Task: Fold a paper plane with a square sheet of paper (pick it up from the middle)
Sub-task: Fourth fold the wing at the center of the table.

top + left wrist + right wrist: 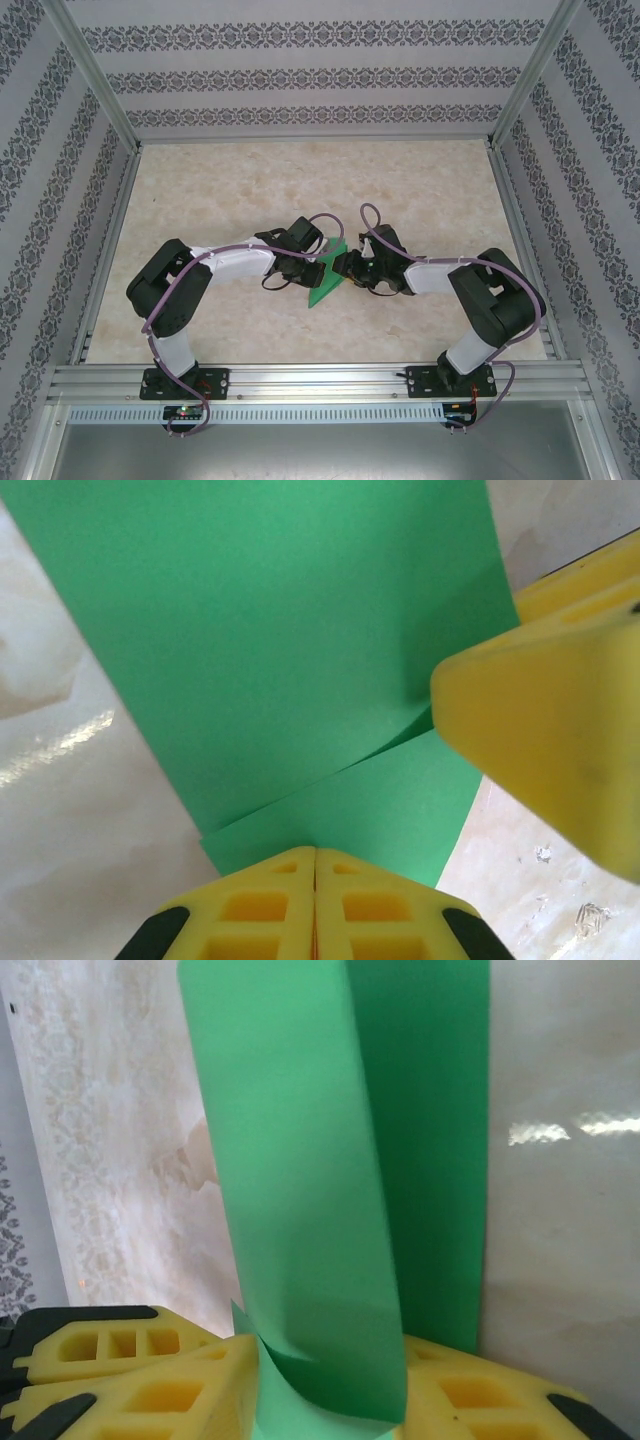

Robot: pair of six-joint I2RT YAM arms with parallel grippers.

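Near the middle of the bench (220, 190), the paper (325, 280) lies between both arms: the left end effector (315, 905) pressed together at its edge, the right end effector (325, 1385) part open around its raised fold.

No words, numbers, labels or signs can be read in any of these pictures. The thin bright green sheet of paper (280, 630) is plain on every part that shows.
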